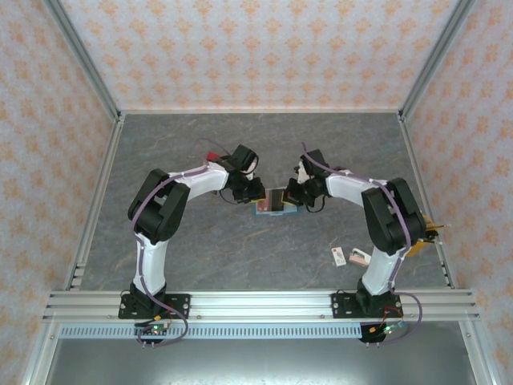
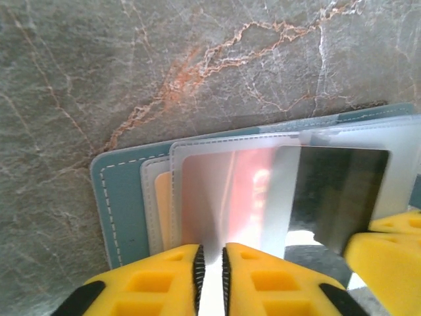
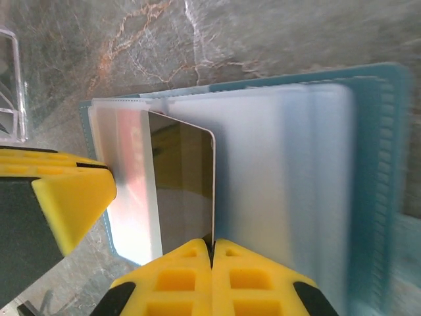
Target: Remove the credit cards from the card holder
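The teal card holder (image 1: 264,209) lies open on the grey marble table between both grippers. In the left wrist view its cover (image 2: 118,197) and clear sleeves show, with a red credit card (image 2: 230,191) inside one sleeve. My left gripper (image 2: 212,253) has its jaws slightly apart around that sleeve's near edge. My right gripper (image 3: 212,243) is shut on the edge of a second credit card (image 3: 181,184), glossy and dark with reflection, which stands partly out of the holder (image 3: 375,197). The same card (image 2: 335,191) shows at the right of the left wrist view. From above, the left gripper (image 1: 258,192) and right gripper (image 1: 295,195) face each other.
A clear tray's corner (image 3: 10,85) sits just beyond the holder. A small white tag (image 1: 337,255) and a pinkish lump (image 1: 358,257) lie near the right arm's base. Patterned walls and metal rails enclose the table.
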